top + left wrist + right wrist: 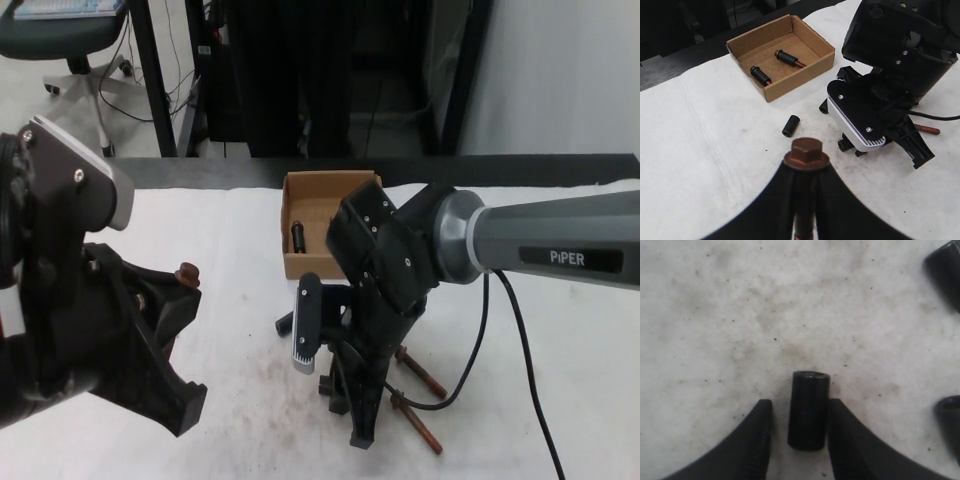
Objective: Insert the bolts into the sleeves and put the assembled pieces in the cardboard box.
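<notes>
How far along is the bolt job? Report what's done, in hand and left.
Done: two assembled pieces lie in the cardboard box. In hand: the left gripper holds a bolt; the right gripper straddles a sleeve lying on the cloth, not clamped. Left: joining these, plus loose bolts and other sleeves on the cloth.

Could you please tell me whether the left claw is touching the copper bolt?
Touching. The left wrist view shows the left claw closed against the shank of the bolt on both sides with no gap, the hex head standing past its tips.
</notes>
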